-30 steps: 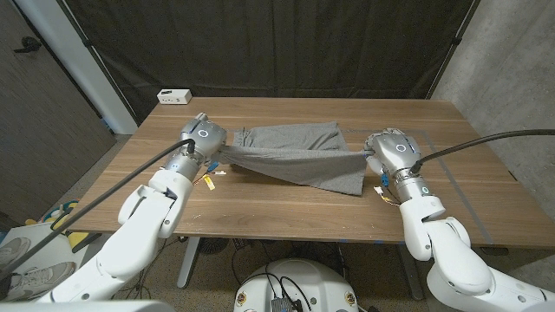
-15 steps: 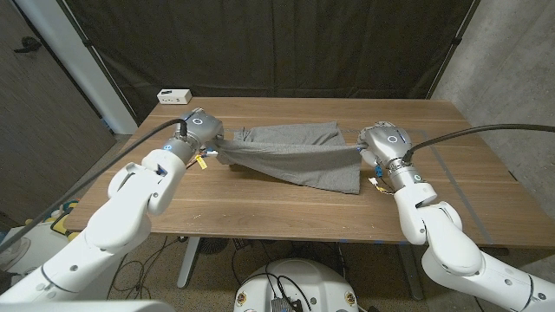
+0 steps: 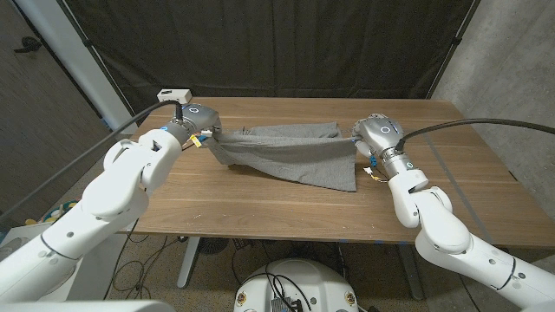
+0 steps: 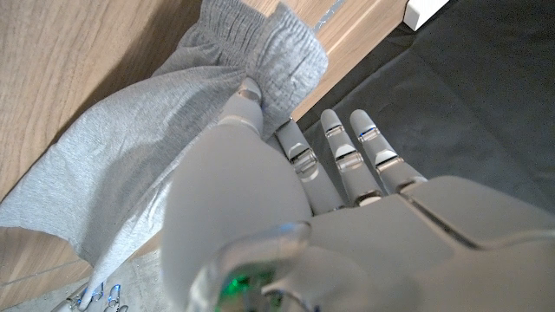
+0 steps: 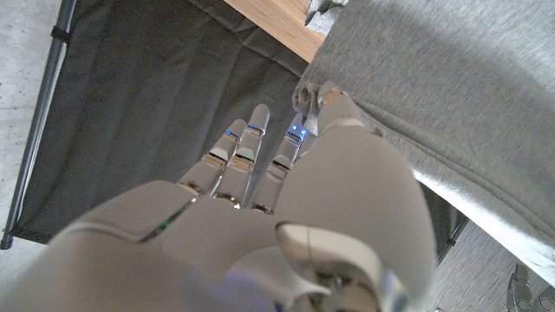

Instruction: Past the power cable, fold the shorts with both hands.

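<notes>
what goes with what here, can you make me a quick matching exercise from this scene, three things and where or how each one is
Things:
1. left hand
2. right hand
3. white box

States:
a. sits at the table's far left corner
b. holds the shorts at the end on the robot's right
c. holds the shorts at the end on the robot's left

Pairs: 1-c, 2-b, 3-a
</notes>
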Action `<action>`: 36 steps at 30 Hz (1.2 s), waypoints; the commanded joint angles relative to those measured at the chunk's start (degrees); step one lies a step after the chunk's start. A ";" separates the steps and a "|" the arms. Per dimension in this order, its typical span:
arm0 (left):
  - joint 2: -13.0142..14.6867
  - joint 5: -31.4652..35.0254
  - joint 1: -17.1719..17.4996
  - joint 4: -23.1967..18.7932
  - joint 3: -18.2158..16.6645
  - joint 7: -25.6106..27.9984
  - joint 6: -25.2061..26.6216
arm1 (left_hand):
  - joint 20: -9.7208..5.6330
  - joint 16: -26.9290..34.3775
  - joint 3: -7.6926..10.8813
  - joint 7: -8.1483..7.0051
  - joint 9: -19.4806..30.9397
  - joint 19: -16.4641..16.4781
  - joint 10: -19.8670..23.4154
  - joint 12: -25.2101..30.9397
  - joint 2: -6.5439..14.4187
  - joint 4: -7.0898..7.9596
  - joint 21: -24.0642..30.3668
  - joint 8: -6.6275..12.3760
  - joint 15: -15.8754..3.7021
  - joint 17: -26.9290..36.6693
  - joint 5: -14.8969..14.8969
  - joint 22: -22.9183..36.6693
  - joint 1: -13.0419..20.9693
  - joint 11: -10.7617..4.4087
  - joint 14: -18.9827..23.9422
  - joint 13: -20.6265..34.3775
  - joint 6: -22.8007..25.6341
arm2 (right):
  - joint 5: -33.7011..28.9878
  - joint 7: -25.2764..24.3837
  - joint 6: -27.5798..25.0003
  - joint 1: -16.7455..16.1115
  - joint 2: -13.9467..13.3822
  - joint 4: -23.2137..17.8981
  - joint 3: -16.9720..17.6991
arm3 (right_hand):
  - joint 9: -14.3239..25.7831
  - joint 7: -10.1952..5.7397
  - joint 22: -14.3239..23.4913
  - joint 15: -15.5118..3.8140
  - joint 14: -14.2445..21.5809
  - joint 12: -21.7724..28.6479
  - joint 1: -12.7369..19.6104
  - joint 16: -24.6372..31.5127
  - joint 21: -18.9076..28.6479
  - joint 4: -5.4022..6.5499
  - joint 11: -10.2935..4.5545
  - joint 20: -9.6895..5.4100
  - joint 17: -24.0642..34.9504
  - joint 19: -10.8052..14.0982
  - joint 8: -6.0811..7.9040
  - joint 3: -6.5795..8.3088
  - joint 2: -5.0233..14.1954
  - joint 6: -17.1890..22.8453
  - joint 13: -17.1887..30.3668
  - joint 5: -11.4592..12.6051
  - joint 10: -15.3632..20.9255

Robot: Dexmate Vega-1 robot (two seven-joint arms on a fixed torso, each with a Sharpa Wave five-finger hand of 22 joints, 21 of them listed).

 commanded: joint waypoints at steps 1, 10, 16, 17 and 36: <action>4.88 -9.96 -11.90 5.29 5.07 -5.04 2.62 | 0.14 -0.09 -0.12 -0.06 0.24 0.05 1.09 -0.28 0.09 0.37 0.49 -0.16 -9.63 0.25 0.61 0.18 0.61 -0.87 0.14 0.21 0.01 | 0.43 1.85 5.32 4.28 2.41 4.48 -0.28 | 0.36 1.38 0.18 -10.22 -0.03 -0.12 0.38 -0.11 0.21 0.15 0.19 -1.31 0.10 -0.22 0.11 -0.06 0.51 2.22 0.31 -0.14 -0.05; 7.31 -16.04 -21.52 10.14 11.96 -7.09 3.91 | 0.33 -0.11 -0.31 0.47 0.29 0.00 0.84 -0.51 0.18 0.60 0.66 -0.60 -9.54 0.25 0.88 0.18 0.49 -0.87 0.11 0.36 -0.48 | 0.95 1.81 6.49 6.55 3.51 7.11 -0.65 | 0.37 1.41 0.18 -10.25 0.01 -0.14 0.51 -0.12 0.21 0.17 0.19 -1.29 0.20 -0.22 0.01 -0.17 0.52 2.28 0.36 -0.25 0.05; 8.11 -17.72 -25.96 12.27 15.88 -6.28 4.51 | 0.39 -0.07 -0.30 0.53 0.32 -0.02 0.74 -0.61 0.41 0.69 0.77 -0.75 -9.53 0.28 1.08 0.18 0.57 -0.91 0.19 0.48 -0.53 | 0.69 0.71 7.01 8.08 4.38 8.91 -1.22 | 0.43 1.43 0.18 -10.18 -0.02 -0.17 0.56 -0.21 0.19 0.20 0.18 -1.31 0.23 -0.29 -0.06 -0.25 0.52 2.26 0.39 -0.32 0.09; 8.17 -18.01 -26.58 12.55 16.38 -6.16 4.63 | 0.40 -0.06 -0.30 0.58 0.33 -0.02 0.73 -0.63 0.42 0.70 0.78 -0.79 -9.53 0.28 1.11 0.18 0.58 -0.91 0.19 0.50 -0.59 | 0.75 -0.02 7.36 8.23 4.51 9.29 -1.28 | 0.44 1.44 0.18 -10.21 -0.03 -0.19 0.61 -0.23 0.19 0.19 0.18 -1.31 0.23 -0.31 -0.09 -0.26 0.52 2.25 0.40 -0.33 0.08; 7.66 -16.74 -34.88 16.83 24.45 -5.33 6.01 | 0.83 -0.10 0.70 1.58 0.82 -0.63 -2.78 -2.13 4.13 2.35 1.74 -2.94 -9.36 0.41 2.81 0.39 0.93 -0.73 -0.27 1.86 -4.24 | 0.74 1.01 10.65 15.87 6.73 16.12 -4.67 | 0.44 1.13 0.17 -10.20 0.17 -0.29 0.77 -0.35 0.24 0.37 0.16 -1.36 0.37 -0.21 -0.30 -0.45 0.65 2.45 0.49 -0.50 0.24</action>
